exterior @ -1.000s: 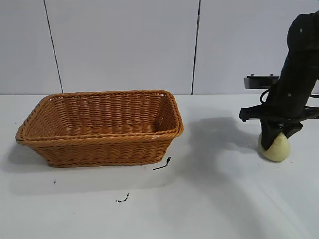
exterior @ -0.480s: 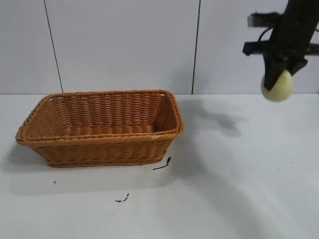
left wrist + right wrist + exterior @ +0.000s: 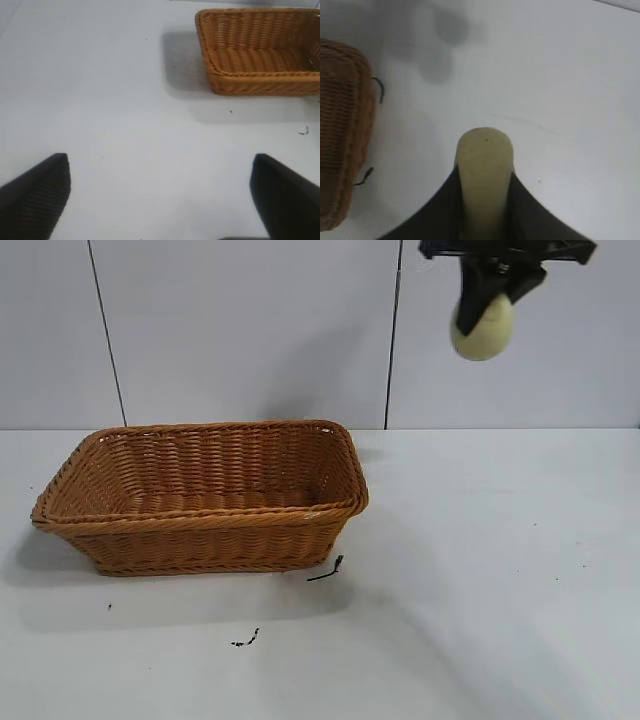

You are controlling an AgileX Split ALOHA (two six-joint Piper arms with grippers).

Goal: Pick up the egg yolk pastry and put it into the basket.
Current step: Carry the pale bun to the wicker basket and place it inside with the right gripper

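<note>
The pale yellow egg yolk pastry (image 3: 484, 330) hangs high above the table, to the right of the basket, clamped edge-on in my right gripper (image 3: 490, 302). In the right wrist view the pastry (image 3: 485, 170) stands between the two dark fingers (image 3: 447, 205). The orange-brown wicker basket (image 3: 200, 530) sits on the table at left with nothing visible inside; it also shows in the left wrist view (image 3: 260, 82) and the right wrist view (image 3: 342, 140). My left gripper (image 3: 160, 195) is open and holds nothing, over bare table away from the basket, and is out of the exterior view.
The white table (image 3: 480, 590) has small dark scraps (image 3: 327, 570) by the basket's front right corner and another (image 3: 246, 639) nearer the front. A pale panelled wall (image 3: 250, 330) stands behind.
My right gripper has lifted the pastry from the table at right to high above it and moved it leftwards towards the basket. The basket has not moved.
</note>
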